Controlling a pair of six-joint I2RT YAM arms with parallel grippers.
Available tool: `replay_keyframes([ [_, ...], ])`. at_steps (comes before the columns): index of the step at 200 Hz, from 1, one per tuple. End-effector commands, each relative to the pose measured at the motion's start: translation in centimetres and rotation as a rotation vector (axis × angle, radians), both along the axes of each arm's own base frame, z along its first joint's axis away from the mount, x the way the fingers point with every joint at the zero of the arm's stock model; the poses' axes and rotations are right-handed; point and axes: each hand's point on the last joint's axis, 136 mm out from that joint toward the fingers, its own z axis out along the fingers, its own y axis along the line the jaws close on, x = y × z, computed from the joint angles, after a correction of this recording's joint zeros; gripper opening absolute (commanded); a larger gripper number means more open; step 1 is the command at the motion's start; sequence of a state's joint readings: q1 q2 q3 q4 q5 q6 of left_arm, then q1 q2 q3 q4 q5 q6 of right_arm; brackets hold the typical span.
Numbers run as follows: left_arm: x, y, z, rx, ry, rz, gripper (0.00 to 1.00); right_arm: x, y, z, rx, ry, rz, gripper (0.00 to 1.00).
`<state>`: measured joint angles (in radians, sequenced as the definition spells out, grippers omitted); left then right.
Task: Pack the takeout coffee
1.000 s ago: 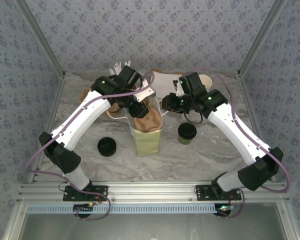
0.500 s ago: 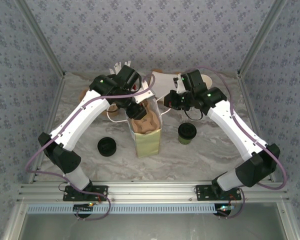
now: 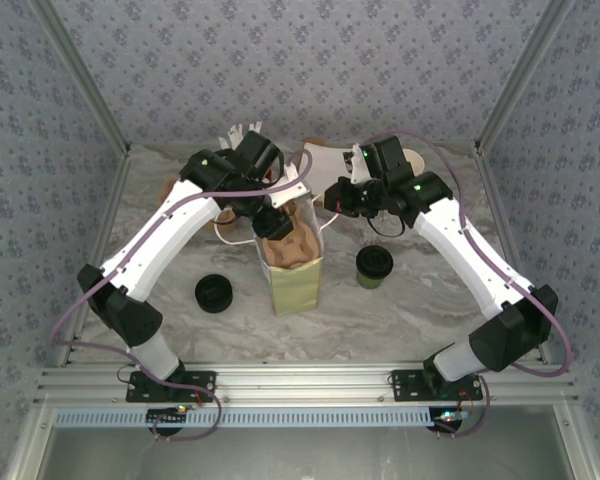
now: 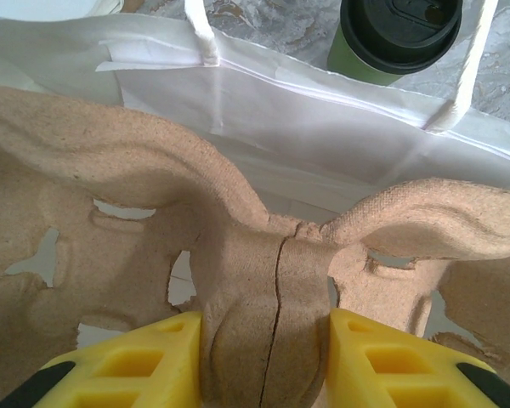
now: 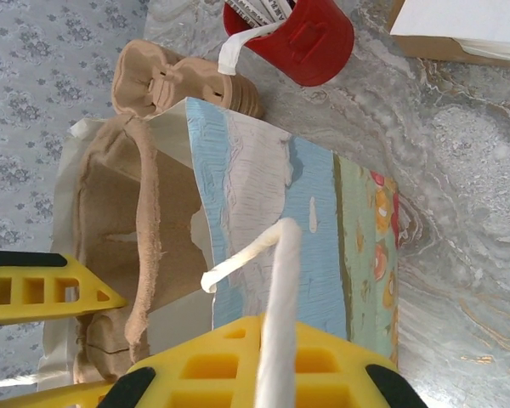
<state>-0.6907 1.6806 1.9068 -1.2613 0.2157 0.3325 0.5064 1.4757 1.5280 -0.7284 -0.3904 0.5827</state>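
Surface: grey-veined marble-pattern tabletop [image 3: 420, 310], enclosed by blue floral-papered walls.
Bag: tall printed paper bag [image 3: 296, 285], upright at centre, mouth open.
Left gripper [image 4: 263, 361]: inside the bag mouth, yellow fingers clamped on the central ridge of a brown moulded-pulp cup carrier [image 4: 263, 255].
Right gripper [image 5: 272, 365]: fingers pressed together on one white rope handle [image 5: 276, 280] at the bag's rim.
Takeout coffee [image 3: 374, 266]: dark green paper cup, black lid, upright on the table right of the bag, apart from it, clear of the right arm.
Obstruction: carrier occupies the bag opening.
Surroundings: flat black lid [image 3: 213, 293] left of the bag; red cup [image 5: 310, 34] beyond it.
Clearance: bare tabletop along the near edge.
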Motion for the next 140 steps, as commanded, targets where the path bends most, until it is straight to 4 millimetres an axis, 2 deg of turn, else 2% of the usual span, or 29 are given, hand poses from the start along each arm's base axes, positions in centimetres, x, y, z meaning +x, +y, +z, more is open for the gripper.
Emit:
replay_keyframes([
  [1,-0.7,-0.1,-1.0,0.04,0.028,-0.033,0.38,0.1,0.7,1.3,0.025,-0.034,0.031,0.09],
  [39,-1.0,-0.4,-1.7,0.058,0.042,-0.052,0.38,0.1,0.8,1.7,0.036,-0.044,0.021,0.09],
  [70,-0.9,-0.5,-3.1,0.096,0.059,-0.059,0.38,0.1,0.8,2.0,0.058,-0.051,0.009,0.08],
  [140,-2.6,-2.1,-4.1,0.082,0.081,-0.122,0.38,0.7,0.3,1.6,0.054,-0.048,-0.016,0.08],
])
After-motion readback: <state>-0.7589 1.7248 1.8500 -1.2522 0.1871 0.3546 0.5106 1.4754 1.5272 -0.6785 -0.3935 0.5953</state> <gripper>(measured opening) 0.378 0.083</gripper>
